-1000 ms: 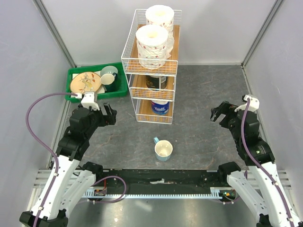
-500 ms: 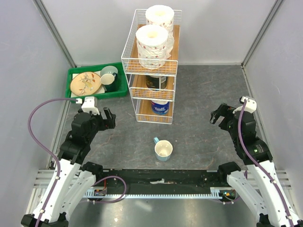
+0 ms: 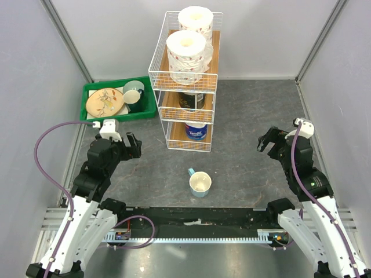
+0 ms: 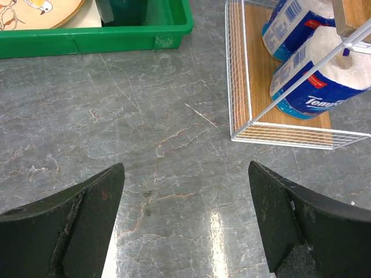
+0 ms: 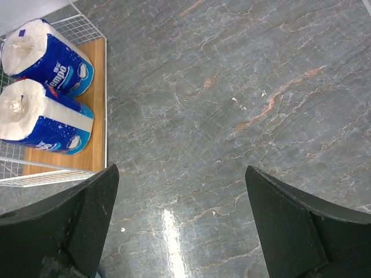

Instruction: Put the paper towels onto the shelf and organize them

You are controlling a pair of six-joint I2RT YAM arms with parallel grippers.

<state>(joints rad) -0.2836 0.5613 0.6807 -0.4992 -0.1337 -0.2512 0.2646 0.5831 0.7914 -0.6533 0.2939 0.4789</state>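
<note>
The job looks all but finished -- every one of the paper towels in view sits on the shelf (image 3: 168, 109), and none lies loose on the table (image 3: 249, 116); the top tier carries the white patterned rolls, one at the back (image 3: 195, 18) and one nearer the front (image 3: 186, 45), which seems to rest on another beneath it; the middle tier holds the dark-wrapped roll (image 3: 191, 99); the bottom tier holds the two blue-wrapped rolls (image 5: 49, 58), standing upright next to each other on the wooden board.

The left claw (image 3: 132, 145) is spread wide and grasps nothing, hanging over bare table near the shelf's lower left corner; the right claw (image 3: 265, 142) is likewise released and empty, well apart from the shelf on its right.

What is left, by my reading, is little -- perhaps a tidying nudge, though the rolls already look sorted by kind, tier by tier; the cup (image 3: 200, 184) and the green tray (image 3: 148, 109) are no part of it.
</note>
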